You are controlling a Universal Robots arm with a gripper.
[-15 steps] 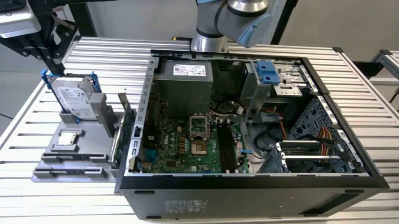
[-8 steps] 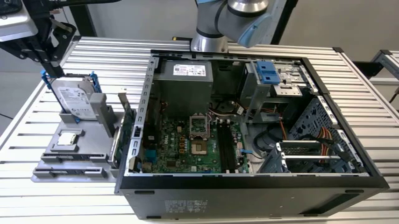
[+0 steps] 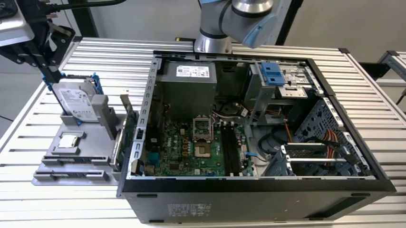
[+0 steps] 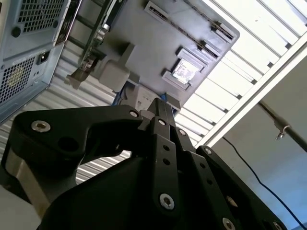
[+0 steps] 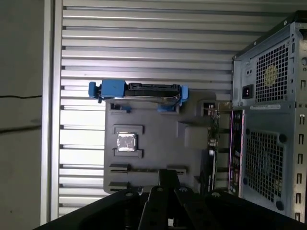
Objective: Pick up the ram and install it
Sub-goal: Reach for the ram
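Grey tray below; jaws together, empty by my reading. Risk: closed jaws strike ram on descent, cracking board.

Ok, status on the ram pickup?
End effector shut, empty, hovering over the gray tray. Ram sits in its tray holder, not yet picked. Nothing seen blocking it.

The ram, seen edge-on as a long thin dark strip, stands on its long edge in a slot of the grey holder.
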